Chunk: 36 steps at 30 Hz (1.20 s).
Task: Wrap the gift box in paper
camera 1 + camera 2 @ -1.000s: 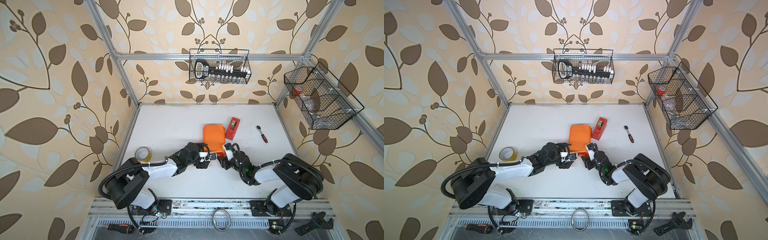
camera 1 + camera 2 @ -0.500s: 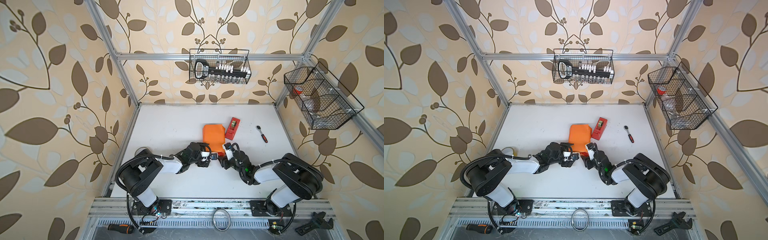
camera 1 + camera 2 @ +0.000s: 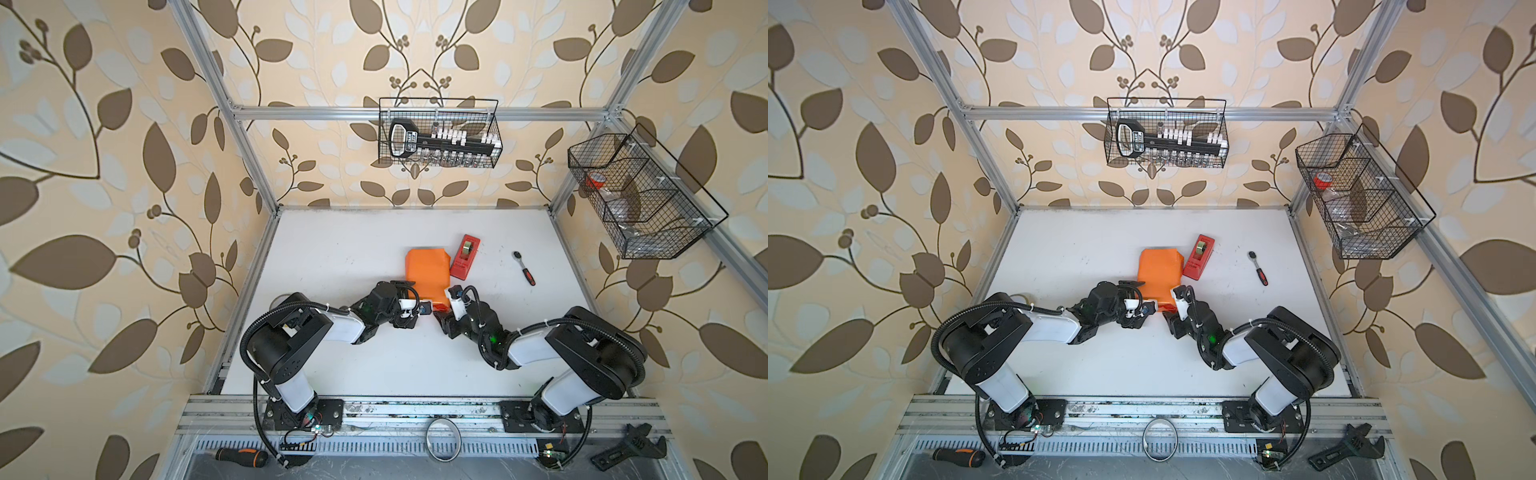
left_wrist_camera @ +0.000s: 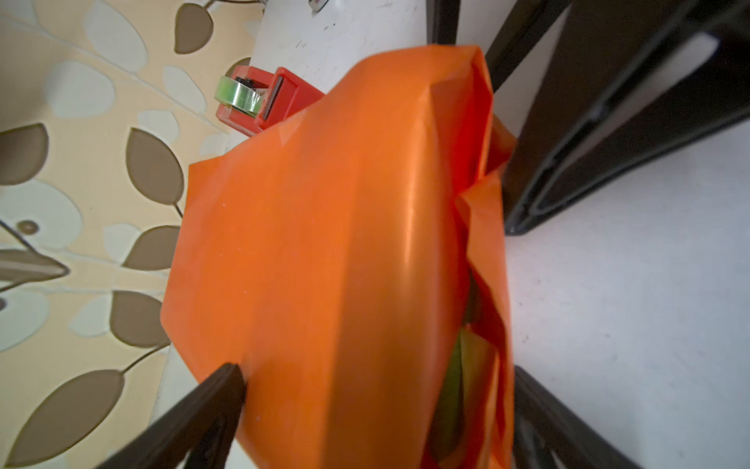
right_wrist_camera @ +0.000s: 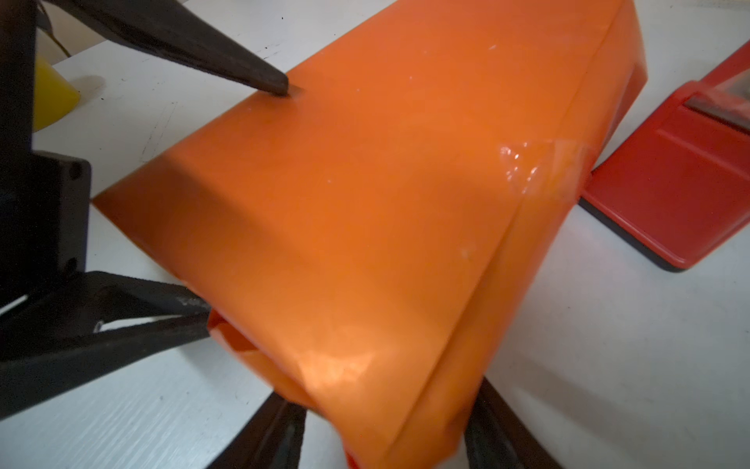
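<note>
Centre-frame, the left gripper (image 3: 417,297) stands wide astride the gift box (image 4: 453,377), likely pinning the paper (image 3: 427,272) down; the right gripper (image 3: 443,305) flanks its loose end, grip unclear.

Mid-table: the paper (image 3: 427,274), the gift box (image 4: 456,365) inside it. Tape dispenser (image 3: 465,255) just right of it, slightly behind; ratchet (image 3: 524,268) further right, well apart. 2 grippers at the paper's near end: left gripper (image 3: 415,297), right gripper (image 3: 444,304) beside it.

Twin overhead views down onto the table (image 3: 374,249); both wrist cameras close on the paper (image 4: 324,243).
</note>
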Tool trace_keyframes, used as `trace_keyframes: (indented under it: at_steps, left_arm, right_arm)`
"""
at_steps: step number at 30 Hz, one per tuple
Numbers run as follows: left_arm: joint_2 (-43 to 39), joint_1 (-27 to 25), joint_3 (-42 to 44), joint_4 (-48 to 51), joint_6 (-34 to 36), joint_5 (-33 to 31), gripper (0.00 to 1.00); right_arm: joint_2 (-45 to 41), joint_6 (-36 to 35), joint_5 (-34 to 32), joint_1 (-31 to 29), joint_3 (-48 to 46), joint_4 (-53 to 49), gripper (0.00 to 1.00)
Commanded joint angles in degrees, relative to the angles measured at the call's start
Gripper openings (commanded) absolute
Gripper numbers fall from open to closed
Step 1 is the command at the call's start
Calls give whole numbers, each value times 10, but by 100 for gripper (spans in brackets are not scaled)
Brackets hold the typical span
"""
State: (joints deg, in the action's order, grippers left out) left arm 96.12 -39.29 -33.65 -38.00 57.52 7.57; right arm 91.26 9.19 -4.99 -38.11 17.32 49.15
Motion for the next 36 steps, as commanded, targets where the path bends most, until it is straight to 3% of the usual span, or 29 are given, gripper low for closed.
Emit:
trace_keyframes:
  at_steps: [1,23,36]
  left_arm:
    - [6,4,-5,3,48,27,97]
    - [18,5,-18,83,43,9,79]
    - [28,8,-17,102,55,-7,73]
  right_arm:
    - [5,-1,-3,3,13,12,59]
    - [-22,5,-2,5,-3,7,59]
    - [-150,37,21,37,-32,-77,63]
